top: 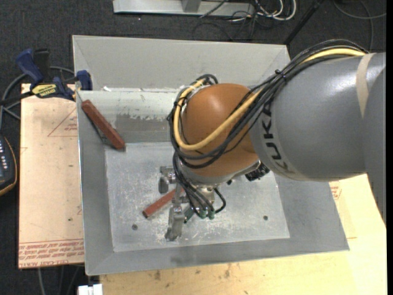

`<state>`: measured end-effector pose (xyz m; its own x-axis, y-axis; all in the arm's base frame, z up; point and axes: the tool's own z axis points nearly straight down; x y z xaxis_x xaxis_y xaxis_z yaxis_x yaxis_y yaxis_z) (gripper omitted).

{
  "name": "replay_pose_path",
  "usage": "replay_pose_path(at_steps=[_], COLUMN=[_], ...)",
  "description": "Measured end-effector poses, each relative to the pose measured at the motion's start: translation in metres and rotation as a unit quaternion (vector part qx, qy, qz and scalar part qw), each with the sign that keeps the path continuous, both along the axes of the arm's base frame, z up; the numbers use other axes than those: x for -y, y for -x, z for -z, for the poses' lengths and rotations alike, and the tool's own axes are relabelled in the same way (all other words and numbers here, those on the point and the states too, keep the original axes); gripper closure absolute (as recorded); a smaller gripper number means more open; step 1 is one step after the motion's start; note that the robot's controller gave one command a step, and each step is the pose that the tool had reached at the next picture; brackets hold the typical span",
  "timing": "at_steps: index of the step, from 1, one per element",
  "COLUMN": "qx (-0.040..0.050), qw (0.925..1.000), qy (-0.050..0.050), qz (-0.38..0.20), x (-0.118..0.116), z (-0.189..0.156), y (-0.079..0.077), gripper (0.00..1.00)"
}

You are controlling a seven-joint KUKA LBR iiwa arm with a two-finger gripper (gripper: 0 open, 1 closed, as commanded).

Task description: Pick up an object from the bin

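Lying flat beside arm (pixel 307 115) on scuffed metal bin (pixel 258 221): slim reddish-brown stick (pixel 157 206).

A long flat bar (pixel 102 125) is leaning in the back-left corner of the bin (pixel 184 60). A short stick (pixel 157 207) is lying on the floor toward the front, just left of the gripper (pixel 176 225), which is hanging over the floor's middle.

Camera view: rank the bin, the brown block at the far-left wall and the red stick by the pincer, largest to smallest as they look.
1. bin
2. brown block, visibly longer and thicker than the stick
3. red stick; its right end may be hidden under the arm
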<state>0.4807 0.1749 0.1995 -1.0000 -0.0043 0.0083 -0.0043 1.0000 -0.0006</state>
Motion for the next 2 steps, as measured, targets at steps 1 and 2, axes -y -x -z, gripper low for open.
replay_pose_path(at_steps=[1, 2], qx=[0.0023, 0.0046], qw=[0.9960, 0.9959], qy=[0.000, -0.002], qz=[-0.090, -0.090], x=[0.0443, 0.0423], z=[0.1327, 0.1289], y=[-0.0500, -0.0510], gripper=[0.00, 1.00])
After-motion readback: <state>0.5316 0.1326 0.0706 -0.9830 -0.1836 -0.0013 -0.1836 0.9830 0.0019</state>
